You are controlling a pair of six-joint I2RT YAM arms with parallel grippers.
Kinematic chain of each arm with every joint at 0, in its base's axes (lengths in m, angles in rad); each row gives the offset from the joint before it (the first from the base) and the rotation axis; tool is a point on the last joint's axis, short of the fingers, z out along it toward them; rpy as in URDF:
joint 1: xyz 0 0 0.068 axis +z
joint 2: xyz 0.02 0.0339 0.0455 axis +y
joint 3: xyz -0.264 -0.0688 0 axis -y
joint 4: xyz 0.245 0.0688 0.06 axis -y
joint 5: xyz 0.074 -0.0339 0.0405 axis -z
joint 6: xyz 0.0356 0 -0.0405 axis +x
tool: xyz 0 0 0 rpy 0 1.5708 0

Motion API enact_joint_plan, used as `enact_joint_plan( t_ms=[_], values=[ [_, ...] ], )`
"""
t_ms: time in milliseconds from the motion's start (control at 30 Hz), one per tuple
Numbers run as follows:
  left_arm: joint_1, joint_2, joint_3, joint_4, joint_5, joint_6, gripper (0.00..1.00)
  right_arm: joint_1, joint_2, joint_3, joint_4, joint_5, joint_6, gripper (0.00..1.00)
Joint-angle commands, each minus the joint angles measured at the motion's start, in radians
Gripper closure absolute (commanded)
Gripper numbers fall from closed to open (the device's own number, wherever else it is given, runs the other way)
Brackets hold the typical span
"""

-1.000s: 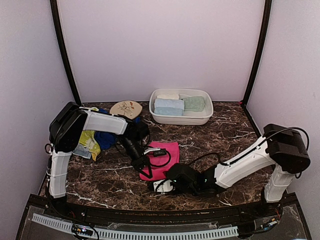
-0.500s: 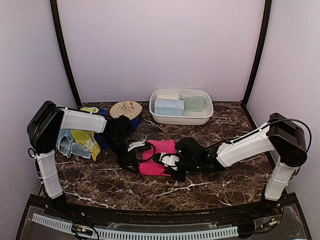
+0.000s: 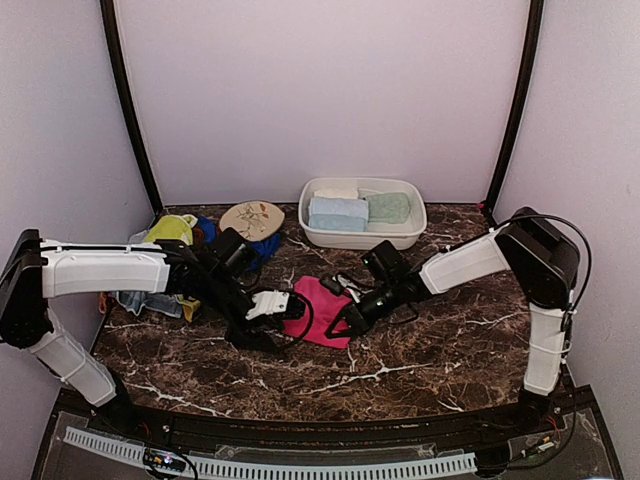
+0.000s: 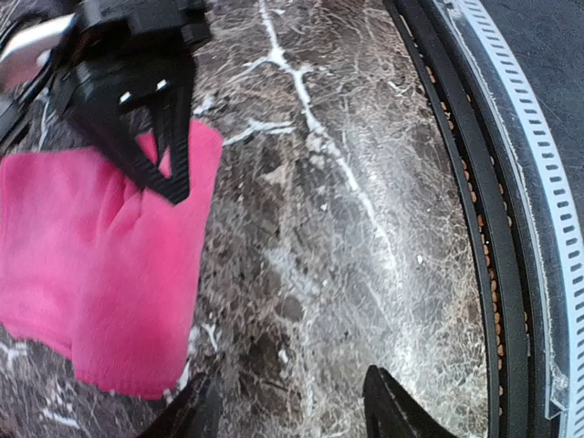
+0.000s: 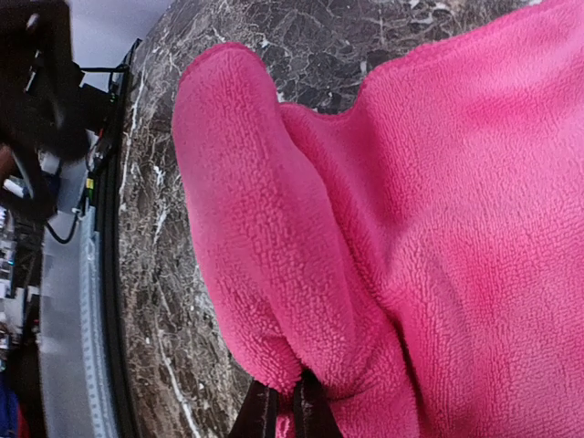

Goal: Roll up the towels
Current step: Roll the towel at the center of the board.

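Observation:
A hot pink towel [image 3: 322, 305] lies bunched on the marble table [image 3: 440, 340] between the two arms. My right gripper [image 3: 346, 318] is shut on a fold at its near edge; in the right wrist view the fingers [image 5: 260, 412] pinch the raised pink fold [image 5: 274, 228]. My left gripper [image 3: 280, 315] is open and empty just left of the towel, over bare marble [image 4: 301, 274]. The left wrist view shows the towel [image 4: 91, 274] and the right gripper's black fingers [image 4: 155, 146] on its corner. Yellow-green [image 3: 170, 230], royal blue [image 3: 265, 245] and pale blue [image 3: 140, 300] towels lie piled at the left.
A white plastic basin [image 3: 400, 240] at the back holds rolled pale blue [image 3: 337, 212], mint [image 3: 388, 207] and cream towels. An oval beige floral disc [image 3: 252, 217] lies left of it. The table's front rail [image 4: 511, 228] is close to my left gripper.
My right gripper has moved from the table's front up onto the pink towel and taken hold of it, bunching it smaller. My left arm has stretched out low, its gripper shifting beside the towel.

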Motion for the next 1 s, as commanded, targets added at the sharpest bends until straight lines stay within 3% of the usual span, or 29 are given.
enact_joint_plan(
  t_ms=[0,100,367,500,700,967],
  values=[
    [-0.076,0.028,-0.023,0.084,-0.126,0.060,0.43,-0.019,0.077,0.048,-0.182,-0.153,0.122,1.00],
    [-0.102,0.067,-0.023,0.165,-0.209,0.102,0.37,-0.027,0.095,0.069,-0.194,-0.217,0.162,1.00],
    [-0.140,0.165,-0.002,0.308,-0.314,0.211,0.35,-0.041,0.109,0.074,-0.195,-0.252,0.222,1.00],
    [-0.161,0.174,-0.002,0.322,-0.330,0.214,0.35,-0.044,0.121,0.088,-0.220,-0.240,0.227,1.00],
    [-0.198,0.150,0.039,0.198,-0.294,0.179,0.36,-0.049,0.137,0.093,-0.212,-0.248,0.252,1.00],
    [-0.199,0.192,0.010,0.312,-0.355,0.197,0.34,-0.048,0.147,0.117,-0.193,-0.262,0.272,1.00]
  ],
)
